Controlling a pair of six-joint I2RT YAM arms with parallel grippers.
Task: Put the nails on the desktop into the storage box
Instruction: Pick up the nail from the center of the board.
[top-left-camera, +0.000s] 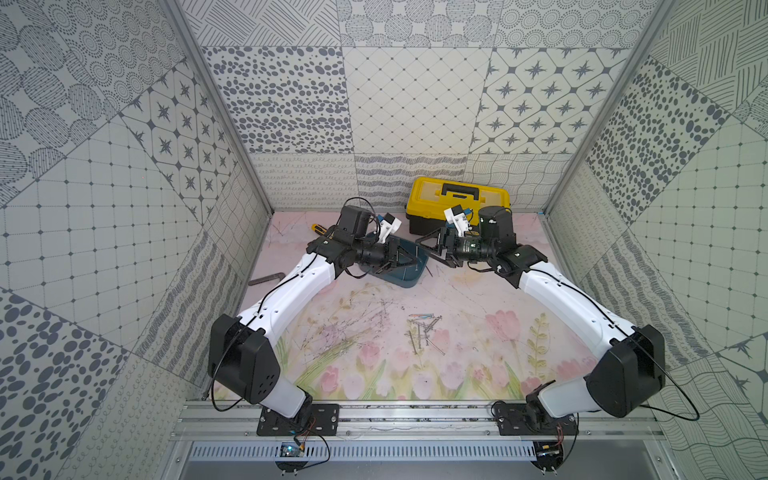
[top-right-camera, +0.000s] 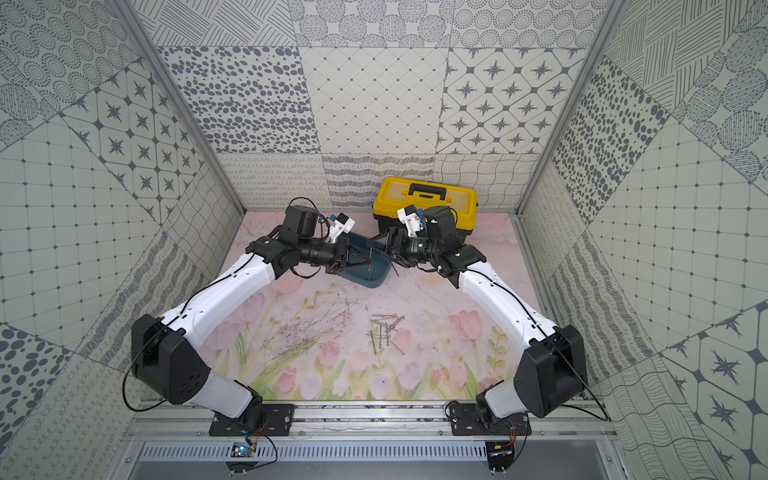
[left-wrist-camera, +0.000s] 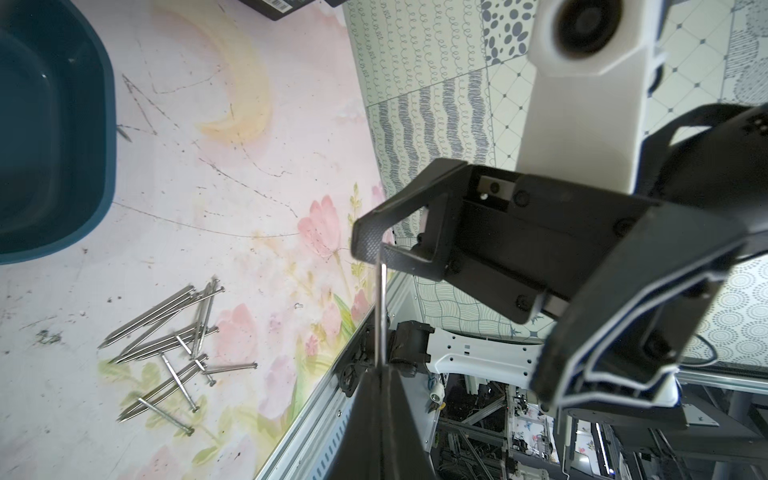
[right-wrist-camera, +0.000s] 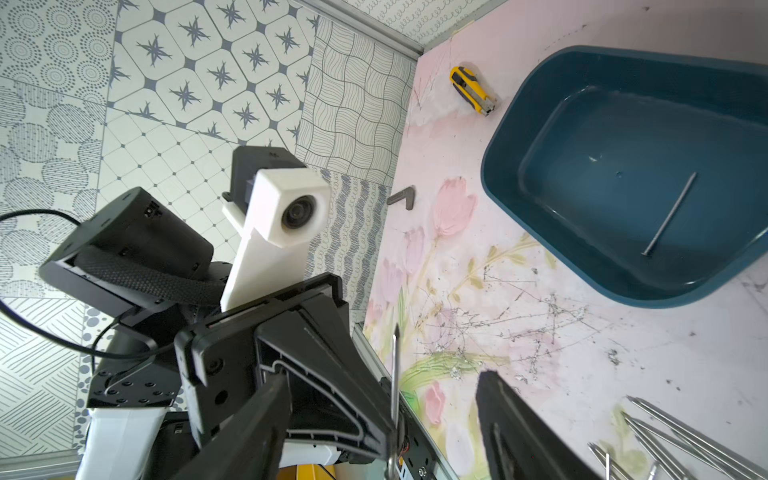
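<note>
A nail (left-wrist-camera: 379, 316) is pinched in the left gripper (left-wrist-camera: 380, 376), its shaft standing between the wide-apart jaws of the right gripper (right-wrist-camera: 384, 380). The box (right-wrist-camera: 496, 178) is seen nearest the left gripper.

bright, diffuse light from overhead; shadows on the surface (top-left-camera: 465, 299) are faint and soft. both top views bow at the edges. wrist views hold the surface sharp while the end effector (left-wrist-camera: 380, 374) nearest each lens goes soft; the storage box (right-wrist-camera: 509, 137) floor carries a mild sheen.
</note>
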